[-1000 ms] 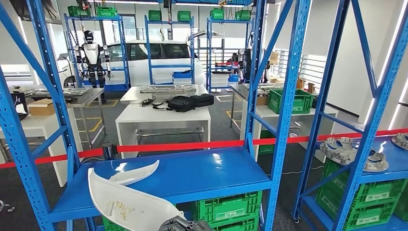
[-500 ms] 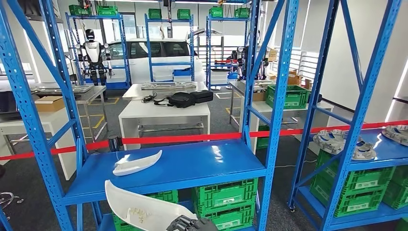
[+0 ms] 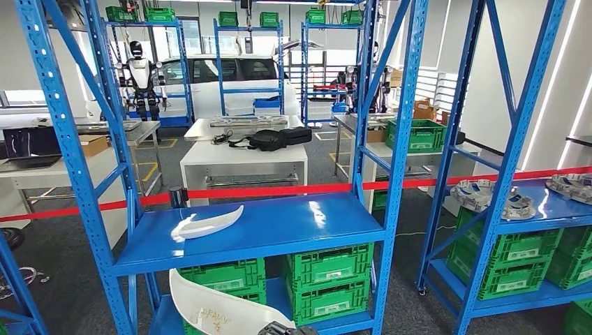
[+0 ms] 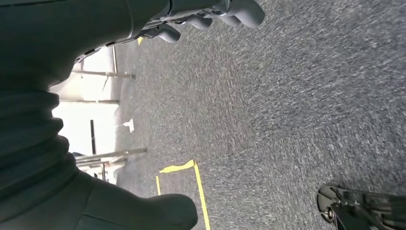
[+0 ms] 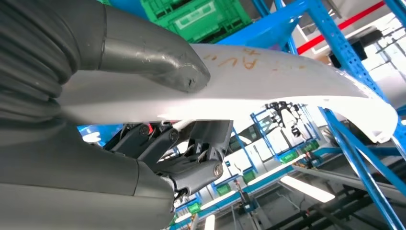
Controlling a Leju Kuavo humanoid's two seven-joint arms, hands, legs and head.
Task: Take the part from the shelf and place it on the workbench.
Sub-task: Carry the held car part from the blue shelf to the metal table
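My right hand holds a long curved white part with orange writing on it, low in front of the blue shelf. The right wrist view has the thumb pressed on the white part, with dark fingers under it. A second, smaller white part lies on the shelf's left side. My left hand hangs over grey carpet, its fingers apart from the thumb, holding nothing.
Green crates sit under the shelf board. Red tape runs behind the rack. Another blue rack at the right carries round grey parts. Beyond stand white tables, a white car and another humanoid robot.
The whole picture has shifted: the rack now looks farther off and more of its lower level shows. The held white part sits lower in the picture, still in my right hand.
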